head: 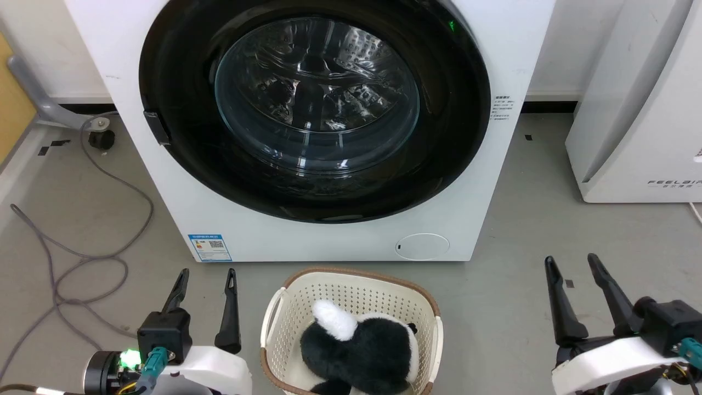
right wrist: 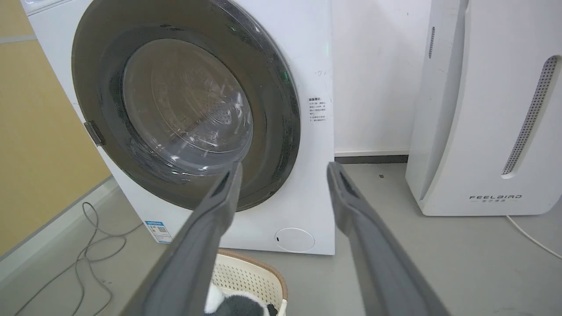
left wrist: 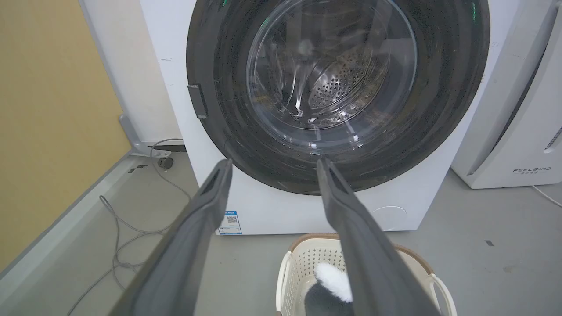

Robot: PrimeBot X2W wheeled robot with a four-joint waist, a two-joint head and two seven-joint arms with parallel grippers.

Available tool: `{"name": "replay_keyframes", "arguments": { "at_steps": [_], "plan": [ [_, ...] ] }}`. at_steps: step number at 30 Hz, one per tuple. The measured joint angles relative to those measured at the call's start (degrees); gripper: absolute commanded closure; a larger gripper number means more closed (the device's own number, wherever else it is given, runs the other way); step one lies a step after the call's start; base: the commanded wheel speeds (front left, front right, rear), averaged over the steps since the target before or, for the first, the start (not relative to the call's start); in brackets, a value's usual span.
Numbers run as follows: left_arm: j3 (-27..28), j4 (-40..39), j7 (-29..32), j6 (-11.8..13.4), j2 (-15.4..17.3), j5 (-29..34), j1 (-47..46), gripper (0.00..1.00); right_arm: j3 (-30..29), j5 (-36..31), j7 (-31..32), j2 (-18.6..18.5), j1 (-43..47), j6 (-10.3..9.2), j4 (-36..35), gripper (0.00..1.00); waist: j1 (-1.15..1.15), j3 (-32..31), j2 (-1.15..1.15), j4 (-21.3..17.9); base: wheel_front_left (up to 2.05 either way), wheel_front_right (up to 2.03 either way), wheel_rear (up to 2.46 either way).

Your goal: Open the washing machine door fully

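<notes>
Left tool [head: 207,272] and right tool [head: 570,258] gape empty, flanking a basket [head: 356,272] holding a plush toy [head: 356,345].

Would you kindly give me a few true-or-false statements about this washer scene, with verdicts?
1. The washing machine door sits shut on the washing machine. True.
2. The left gripper clamps the door's rim. False: it is open, low, apart from the door.
3. The basket before the machine holds a black-and-white plush toy. True.
4. The right gripper is shut. False: its fingers are spread, holding nothing.
</notes>
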Motion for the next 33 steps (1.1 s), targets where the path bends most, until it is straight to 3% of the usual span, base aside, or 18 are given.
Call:
{"name": "replay_keyframes", "arguments": {
  "at_steps": [2, 3, 4, 10, 23, 33],
  "plan": [
    [0.0, -0.1, -0.1, 0.0, 0.0, 0.0, 0.0, 0.00, -0.1, 1.5, -0.2, 0.0, 0.0, 0.00, -0.1, 0.00, 0.00, 0.1, 0.00, 0.0, 0.00, 0.00, 0.00],
    [-0.1, -0.1, -0.3, 0.0, 0.0, -0.2, 0.0, 0.00, -0.2, 2.3, -0.4, 0.0, 0.0, 0.00, -0.1, 0.56, 0.00, 0.1, 0.00, 0.0, 0.00, 0.00, 0.00],
    [-0.1, -0.2, -0.5, 0.1, 0.0, -0.4, 0.0, 0.00, -0.3, 3.3, -0.5, 0.0, 0.0, 0.00, -0.1, 1.00, 0.00, 0.1, 0.00, 0.0, 0.00, 0.00, 0.00],
    [-0.1, -0.3, -1.1, 0.4, 0.0, -0.4, 0.0, 0.00, -0.9, 11.1, -1.1, 0.0, 0.0, 0.00, 0.0, 1.00, 0.00, 0.3, 0.00, 0.1, 0.00, 0.00, 0.00],
    [-0.3, -1.0, -2.6, 1.0, 0.0, -1.0, 0.0, 0.00, -1.5, 37.0, -2.8, 0.0, -1.8, -0.01, 2.8, 1.00, -0.01, 1.3, 0.00, 0.3, 0.00, 0.00, 0.00],
    [-0.5, -1.6, -3.9, 1.1, 0.0, -1.0, -1.5, 0.00, -5.8, 48.3, -0.9, 0.0, -8.1, -0.01, 7.5, 1.00, -0.01, 3.8, 0.00, 1.0, 0.00, 0.00, 0.00]
  ]
}}
